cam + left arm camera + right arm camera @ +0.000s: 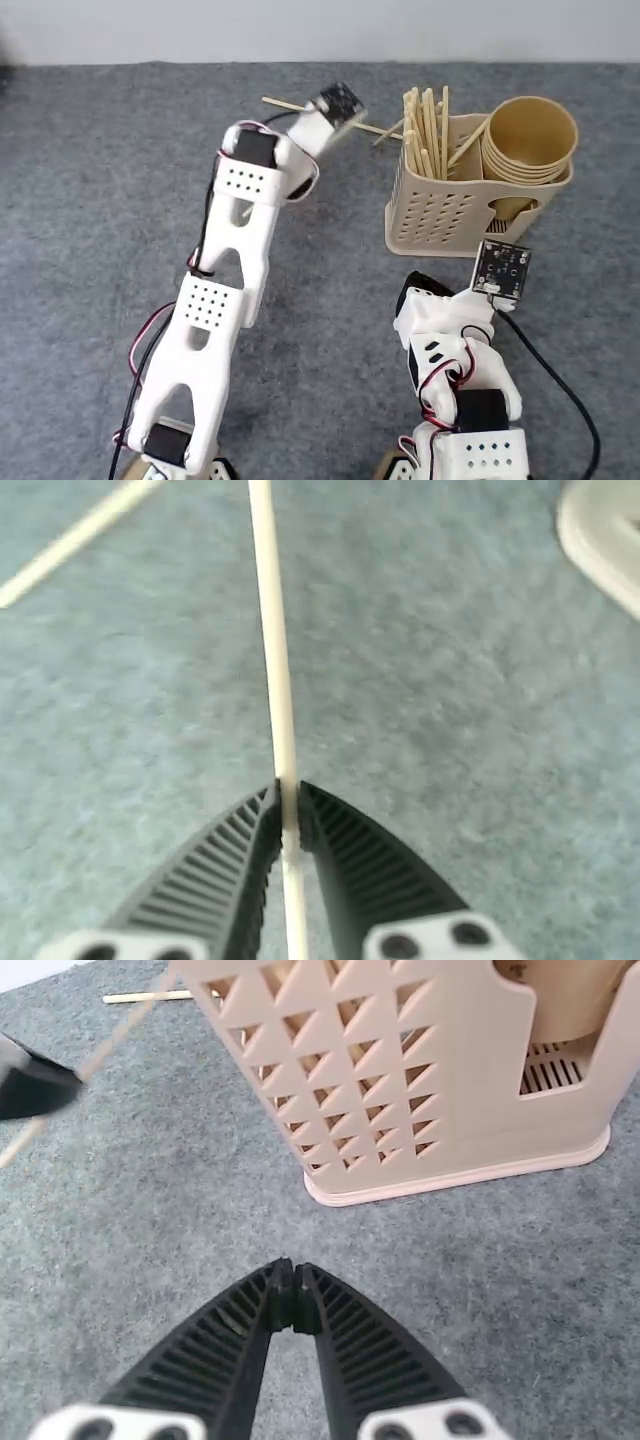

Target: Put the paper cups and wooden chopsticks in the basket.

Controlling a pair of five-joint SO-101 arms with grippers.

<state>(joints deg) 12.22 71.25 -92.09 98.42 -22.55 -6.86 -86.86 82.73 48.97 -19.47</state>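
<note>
Nearest, the right hand hovers low over the grey table, its ribbed black fingers pressed together at the tips with nothing between them. It points at the foot of the basket, close to it but not touching.

The basket is beige with a perforated wall and stands upright on the table just beyond the right arm. A stack of paper cups sits in the compartment on the side away from the left arm, and its rims rise above the basket's edge. A bundle of wooden chopsticks stands on end in the other compartment, leaning a little and sticking out well above the rim.

Farther back, the left arm stretches across the table towards the far side of the basket. The left hand pinches a single chopstick between its fingertips. The stick runs lengthwise through the grip and on ahead of the hand, held clear of the table. In the right wrist view this stick slants up towards the basket's upper corner.

Farthest of all, a loose chopstick lies flat on the table behind the left hand, outside the basket.
</note>
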